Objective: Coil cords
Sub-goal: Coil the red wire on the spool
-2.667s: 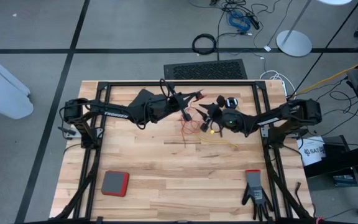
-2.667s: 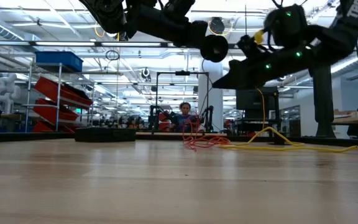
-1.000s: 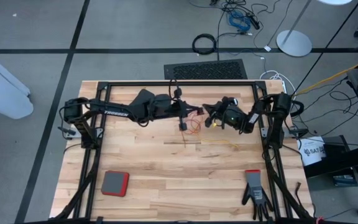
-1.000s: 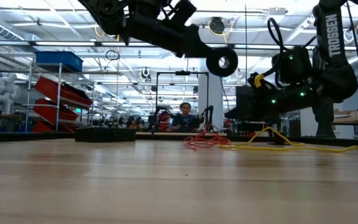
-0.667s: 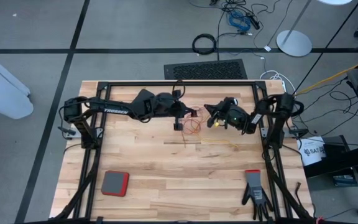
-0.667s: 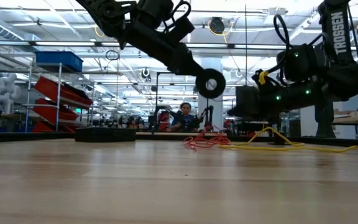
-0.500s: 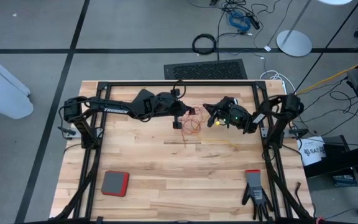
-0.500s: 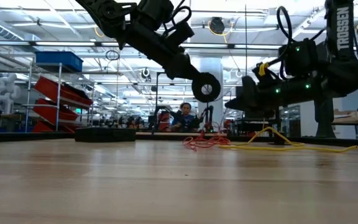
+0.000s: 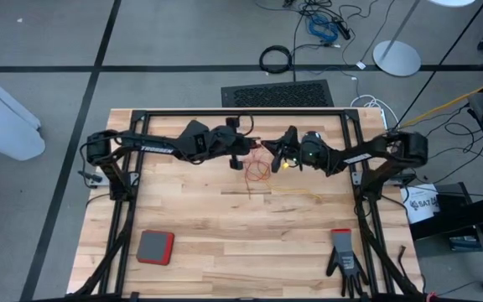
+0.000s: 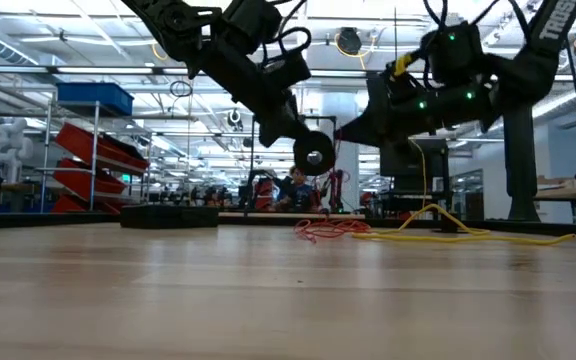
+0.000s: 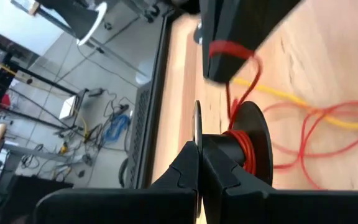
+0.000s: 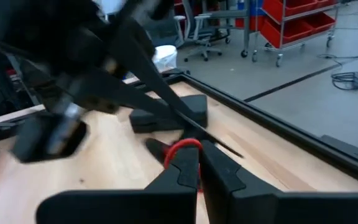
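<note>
My left gripper (image 9: pixel 240 159) is shut on a small black reel (image 10: pixel 313 155) with reddish-orange cord wound on its hub (image 11: pixel 240 149), held above the table near its far middle. My right gripper (image 9: pixel 277 151) is shut on the same reddish-orange cord (image 12: pixel 182 145) just right of the reel. The loose rest of this cord (image 9: pixel 258 172) lies in a tangle on the wood below. The yellow cord (image 10: pixel 448 233) lies slack on the table to the right. My left gripper pinches one thin flange of the reel (image 11: pixel 196 121) between its two fingers, coming from the table's left and slanting down. The reel is lifted clear of the table. My right gripper pinches a bend of the reddish-orange cord (image 12: pixel 183 144) at its fingertips, coming from the table's right. The cord runs from there to the reel and down to the tangle.
A red and grey pad (image 9: pixel 155 247) lies at the near left and a black glove (image 9: pixel 345 262) at the near right. Black frame rails (image 9: pixel 241 111) run along the table's far edge and sides.
My left gripper has lowered the reel and drawn it a little toward the table's left. My right gripper is at about the same height and place as before, but has now shut on the cord.
</note>
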Motion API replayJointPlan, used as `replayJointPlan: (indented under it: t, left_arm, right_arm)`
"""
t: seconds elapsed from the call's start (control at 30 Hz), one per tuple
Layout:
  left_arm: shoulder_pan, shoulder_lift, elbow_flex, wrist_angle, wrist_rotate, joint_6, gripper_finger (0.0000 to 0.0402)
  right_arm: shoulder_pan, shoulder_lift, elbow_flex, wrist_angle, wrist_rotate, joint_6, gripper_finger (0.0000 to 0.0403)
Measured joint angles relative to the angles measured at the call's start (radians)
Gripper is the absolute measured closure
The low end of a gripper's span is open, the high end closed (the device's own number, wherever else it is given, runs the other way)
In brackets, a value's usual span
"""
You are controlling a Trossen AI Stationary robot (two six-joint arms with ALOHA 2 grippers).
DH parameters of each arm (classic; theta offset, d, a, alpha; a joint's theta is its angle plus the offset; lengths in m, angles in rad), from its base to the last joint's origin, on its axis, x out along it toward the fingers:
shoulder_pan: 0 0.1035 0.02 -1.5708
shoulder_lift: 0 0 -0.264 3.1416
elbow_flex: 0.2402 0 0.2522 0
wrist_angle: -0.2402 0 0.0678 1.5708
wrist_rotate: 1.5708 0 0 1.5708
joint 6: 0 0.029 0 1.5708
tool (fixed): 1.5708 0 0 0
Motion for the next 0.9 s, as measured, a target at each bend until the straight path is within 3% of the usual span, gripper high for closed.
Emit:
replayJointPlan:
  t: [0.43, 0.9]
  left_arm:
    - [-0.001, 0.002, 0.0, -0.016, -0.009, 0.009, 0.0401]
    - [-0.001, 0.003, 0.0, -0.02, -0.134, 0.106, 0.0401]
  right_arm:
    - [0.022, -0.073, 0.015, -0.16, 0.056, -0.003, 0.0403]
    - [0.038, -0.073, 0.063, -0.187, 0.05, 0.032, 0.0403]
